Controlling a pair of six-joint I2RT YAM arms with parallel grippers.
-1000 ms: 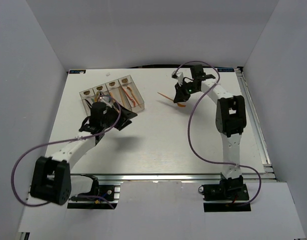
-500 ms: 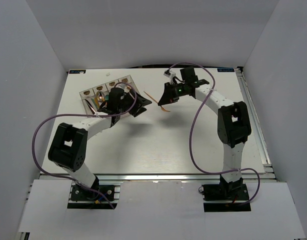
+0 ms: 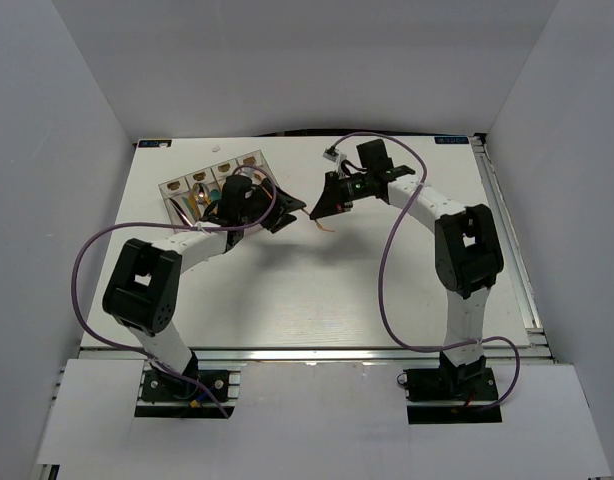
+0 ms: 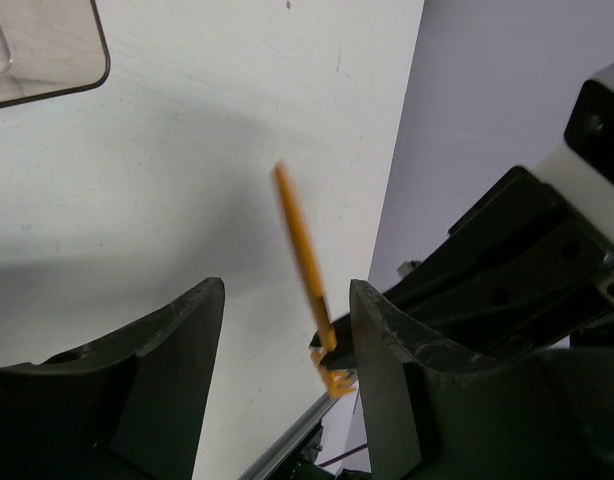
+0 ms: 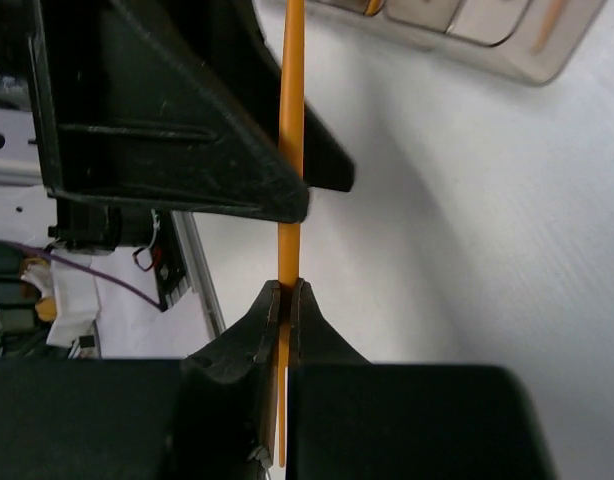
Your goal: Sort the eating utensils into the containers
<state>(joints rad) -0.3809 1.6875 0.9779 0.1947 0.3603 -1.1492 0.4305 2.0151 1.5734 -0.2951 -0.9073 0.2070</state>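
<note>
My right gripper [image 5: 289, 287] is shut on the handle of an orange plastic fork [image 5: 292, 90] and holds it in the air right of the containers. In the left wrist view the fork [image 4: 299, 240] hangs between the fingers of my open left gripper [image 4: 287, 295], tines at the low end, touching neither finger. From above, the left gripper [image 3: 290, 207] and right gripper [image 3: 320, 206] meet tip to tip. The containers [image 3: 192, 184], clear bins in a row holding several utensils, are partly hidden by my left arm. One bin corner shows in the left wrist view [image 4: 47, 55].
White walls enclose the table on the left, back and right. A purple cable [image 3: 387, 250] loops off each arm. The table's metal rail [image 3: 317, 352] runs along the near edge.
My left arm swung up and right from beside the containers to the fork. My right gripper carried the fork left to meet it.
</note>
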